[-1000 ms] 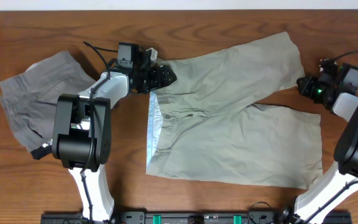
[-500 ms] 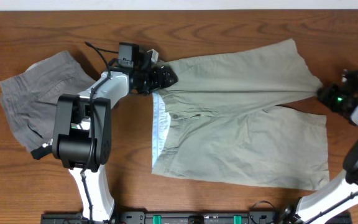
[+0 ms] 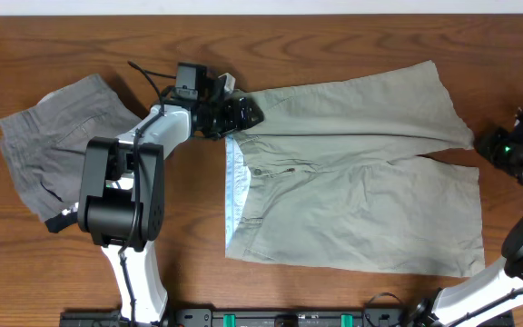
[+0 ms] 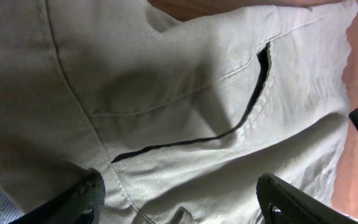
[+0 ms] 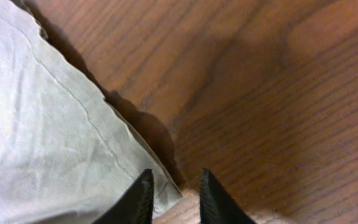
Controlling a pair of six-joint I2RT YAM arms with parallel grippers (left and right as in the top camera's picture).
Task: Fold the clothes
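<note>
Shows the clothes [image 3: 352, 173] flat on the tabletop [image 3: 334, 41], from the middle out toward the right edge. Runs the long axis left-right: waistband with striped lining [image 3: 233, 195] toward the left edge, both leg hems toward the right edge.

Puts left gripper [image 3: 241, 111] on the far waistband corner. Jaws spread wide, fingers [image 4: 86, 196] set apart over the cloth below a pocket slit [image 4: 261, 74], nothing pinched.

Puts right gripper [image 3: 499, 145] by the right edge, just beyond the far leg's hem corner [image 3: 468, 141]. Reads those jaws as narrowly parted, with the cloth tip right at the gap and no pinch visible.

Leaves grey shorts [image 3: 53, 154] bunched near the left edge, well apart, not part of the job.

Judges the next step as a lengthwise fold, far half carried toward the near edge. Hinges on one relation: far leg of the garment lying between the two grippers, each arm nearest its own end. Gives left the waistband corner directly under its jaws. Needs right to shift toward the left edge first, since the hem lies on that side of its jaws.
</note>
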